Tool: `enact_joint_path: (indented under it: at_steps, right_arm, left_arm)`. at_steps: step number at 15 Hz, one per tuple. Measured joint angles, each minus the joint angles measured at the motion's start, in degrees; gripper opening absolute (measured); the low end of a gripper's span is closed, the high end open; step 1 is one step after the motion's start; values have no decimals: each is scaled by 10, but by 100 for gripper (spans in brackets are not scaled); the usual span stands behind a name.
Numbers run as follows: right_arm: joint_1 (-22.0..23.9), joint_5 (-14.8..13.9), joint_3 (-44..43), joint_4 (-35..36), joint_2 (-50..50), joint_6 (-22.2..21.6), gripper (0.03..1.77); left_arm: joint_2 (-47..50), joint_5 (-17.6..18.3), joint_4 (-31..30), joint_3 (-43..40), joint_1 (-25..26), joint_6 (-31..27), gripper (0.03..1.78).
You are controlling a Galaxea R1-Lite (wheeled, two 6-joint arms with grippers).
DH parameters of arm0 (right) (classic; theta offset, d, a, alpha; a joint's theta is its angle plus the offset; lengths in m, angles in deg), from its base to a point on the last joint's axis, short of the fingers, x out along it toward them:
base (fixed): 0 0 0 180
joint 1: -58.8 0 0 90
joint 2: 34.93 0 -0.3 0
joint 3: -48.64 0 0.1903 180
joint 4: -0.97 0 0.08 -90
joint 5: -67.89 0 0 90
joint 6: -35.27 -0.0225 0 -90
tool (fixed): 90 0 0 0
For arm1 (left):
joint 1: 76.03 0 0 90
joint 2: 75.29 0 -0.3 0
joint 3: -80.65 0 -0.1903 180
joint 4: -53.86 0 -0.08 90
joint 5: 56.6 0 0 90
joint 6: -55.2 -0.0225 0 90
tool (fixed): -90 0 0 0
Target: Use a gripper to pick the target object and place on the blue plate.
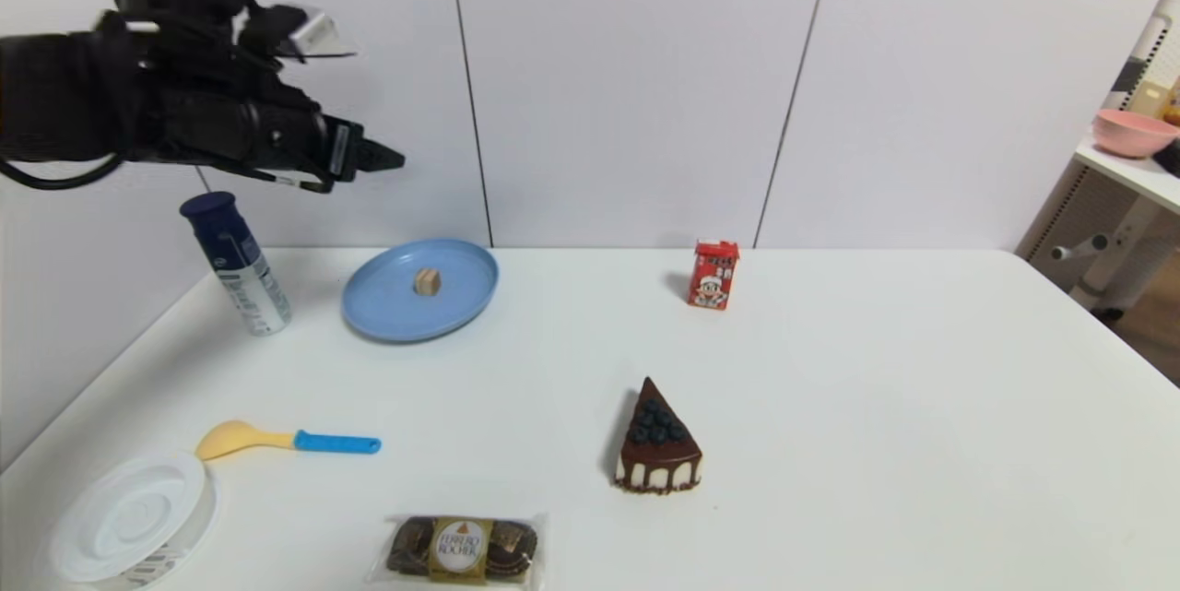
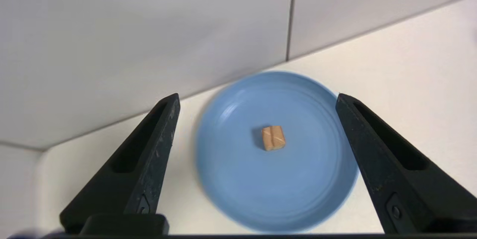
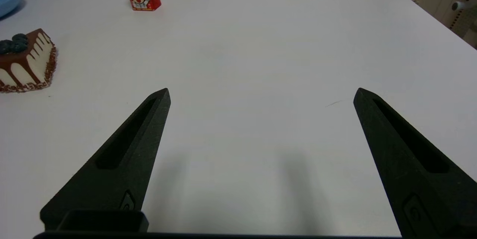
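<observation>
The tiny tan cube [image 1: 427, 281] rests near the middle of the round blue plate [image 1: 387, 310] at the table's back left. In the left wrist view the cube [image 2: 273, 138] lies free on the plate [image 2: 238, 190], well below the fingers. My left gripper [image 1: 392, 156] hangs high above the plate's left side, pointing right; its jaws stand wide open and empty [image 2: 257, 99]. My right gripper [image 3: 261, 91] is out of the head view; it hovers open over bare table at the right.
A blue-capped spray can [image 1: 237, 264] stands left of the plate. A red drink carton [image 1: 713, 275], a chocolate cake slice [image 1: 656, 443], a yellow spoon with blue handle [image 1: 286, 440], a white lidded container [image 1: 129, 517] and wrapped chocolates [image 1: 461, 550] lie about the table.
</observation>
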Motion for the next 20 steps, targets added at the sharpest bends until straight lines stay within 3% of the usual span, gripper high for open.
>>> enact_joint_path:
  at_steps: [4, 10, 15, 18, 20]
  right_arm:
    - [0, 0, 0, 0, 0, 0, 170]
    - [0, 0, 0, 0, 0, 0, 170]
    - [0, 0, 0, 0, 0, 0, 170]
    - [0, 0, 0, 0, 0, 0, 170]
    - [0, 0, 0, 0, 0, 0, 170]
  left_arm:
    - [178, -41, -2, -119, 21, -1, 159]
    - [514, -53, -42, -511, 59, 21, 165]
    - [765, -55, -64, -777, 54, 33, 167]
    - [851, -56, -117, -900, 36, 34, 168]
    - [877, -56, -110, -925, 35, 39, 169]
